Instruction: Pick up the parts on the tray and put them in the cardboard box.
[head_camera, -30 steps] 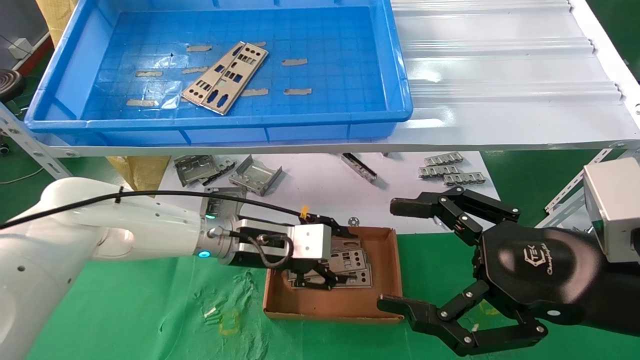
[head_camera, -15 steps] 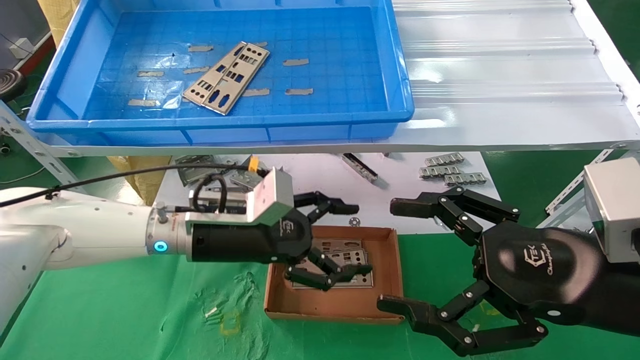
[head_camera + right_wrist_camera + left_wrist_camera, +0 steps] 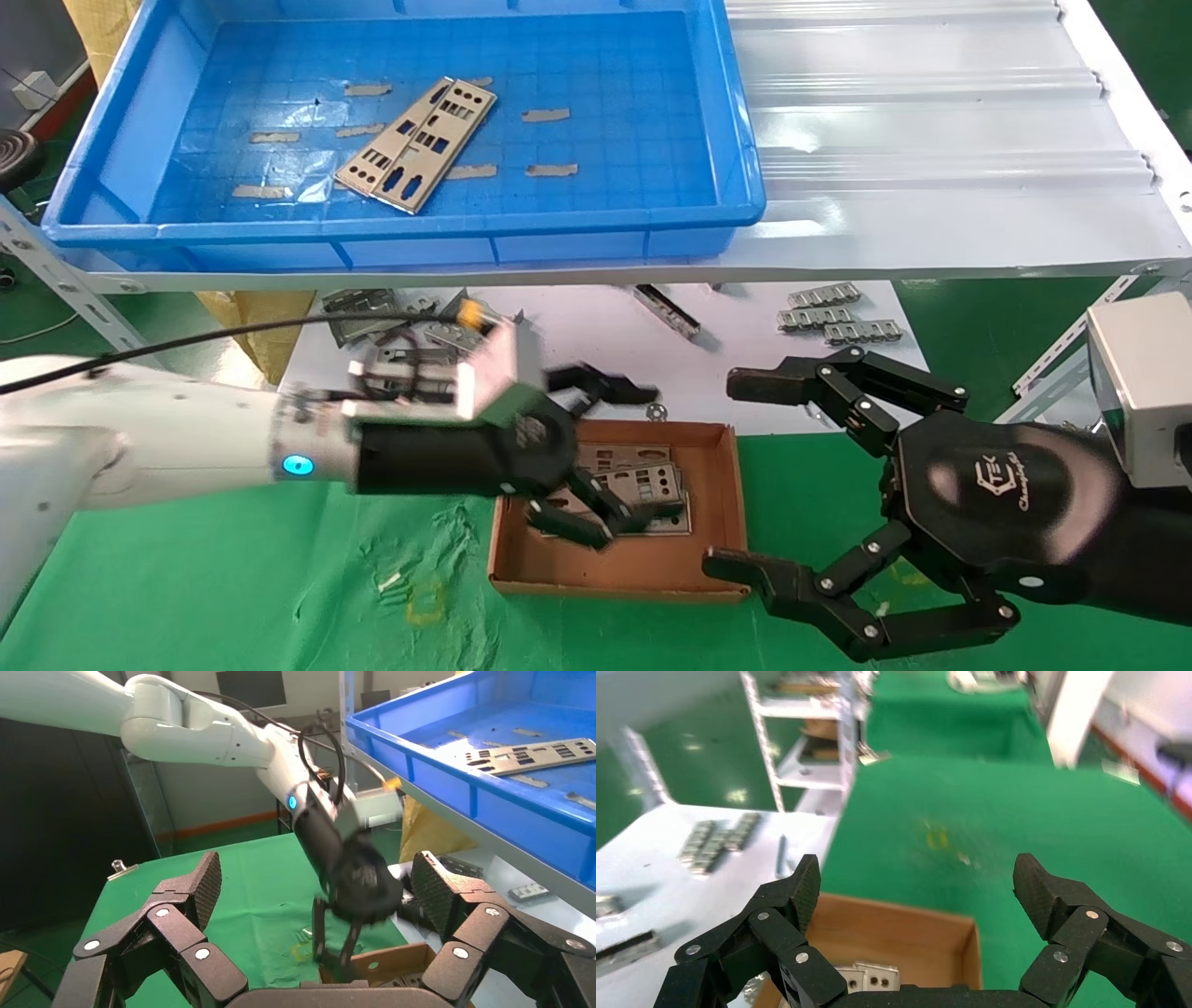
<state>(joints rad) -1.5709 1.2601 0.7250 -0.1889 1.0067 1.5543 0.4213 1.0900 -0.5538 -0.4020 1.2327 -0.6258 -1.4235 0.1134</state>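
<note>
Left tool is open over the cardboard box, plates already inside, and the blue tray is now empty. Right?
Not quite: the tray is not empty. The head view shows parts lying on its floor. The rest holds: the left tool is open over the cardboard box, with plates inside.

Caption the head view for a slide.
Left end effector open above the cardboard box of plates; plates remain in the tray.

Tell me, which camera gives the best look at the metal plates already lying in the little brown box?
The head view: it looks down on the plates stacked in the cardboard box, though the open left gripper covers part. The left wrist view shows only one plate corner inside the box. The right wrist view shows just a dark sliver there.
</note>
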